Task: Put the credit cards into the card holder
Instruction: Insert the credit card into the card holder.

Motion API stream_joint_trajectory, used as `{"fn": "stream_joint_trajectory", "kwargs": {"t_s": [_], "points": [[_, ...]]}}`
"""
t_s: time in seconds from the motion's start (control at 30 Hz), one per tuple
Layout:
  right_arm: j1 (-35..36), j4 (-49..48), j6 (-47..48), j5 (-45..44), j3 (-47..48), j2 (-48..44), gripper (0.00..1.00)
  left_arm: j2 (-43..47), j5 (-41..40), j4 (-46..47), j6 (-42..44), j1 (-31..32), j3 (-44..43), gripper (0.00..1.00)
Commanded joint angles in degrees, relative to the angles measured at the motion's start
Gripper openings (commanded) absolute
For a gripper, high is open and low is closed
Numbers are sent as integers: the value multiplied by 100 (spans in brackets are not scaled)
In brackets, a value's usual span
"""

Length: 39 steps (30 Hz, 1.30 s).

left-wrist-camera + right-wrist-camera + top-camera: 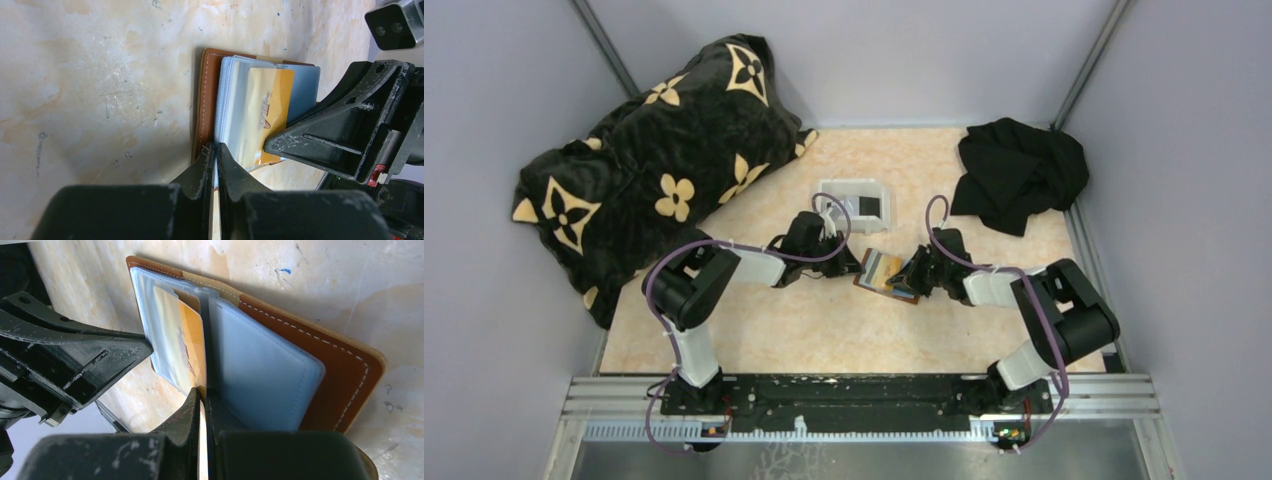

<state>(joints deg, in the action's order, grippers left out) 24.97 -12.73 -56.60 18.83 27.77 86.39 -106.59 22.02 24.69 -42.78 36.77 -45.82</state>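
The card holder, a brown leather wallet, lies open on the table between my two grippers. It also shows in the left wrist view and the right wrist view, with clear plastic sleeves fanned out. A gold credit card sits partly inside one sleeve; it also shows in the left wrist view. My left gripper is shut on the edge of a clear sleeve at the wallet's left side. My right gripper is shut on the gold card's near edge. A black card lies in the white tray.
The white tray stands just behind the wallet. A large black pillow with tan flowers fills the back left. A black cloth lies at the back right. Grey walls enclose the table.
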Motion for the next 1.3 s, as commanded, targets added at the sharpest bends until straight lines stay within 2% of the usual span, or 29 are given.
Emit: {"fn": "stream_joint_trajectory", "kwargs": {"t_s": [0.0, 0.33, 0.5, 0.6, 0.67, 1.27], "points": [[70, 386, -46, -190, 32, 279, 0, 52, -136, -16, 113, 117, 25, 9], [196, 247, -18, -130, 286, 534, 0, -19, -151, -14, 72, 231, -9, 9], [363, 855, 511, -403, 651, 316, 23, 4, -194, -58, 73, 234, -4, 9], [401, 1269, 807, -637, 883, 132, 33, -15, -209, -61, 23, 234, -6, 8], [412, 1486, 952, -766, 958, 20, 36, -20, -222, -61, -2, 234, 4, 8], [412, 2295, 1518, -1181, 1093, -413, 41, -70, -216, -4, -142, 238, 67, 7]]}}
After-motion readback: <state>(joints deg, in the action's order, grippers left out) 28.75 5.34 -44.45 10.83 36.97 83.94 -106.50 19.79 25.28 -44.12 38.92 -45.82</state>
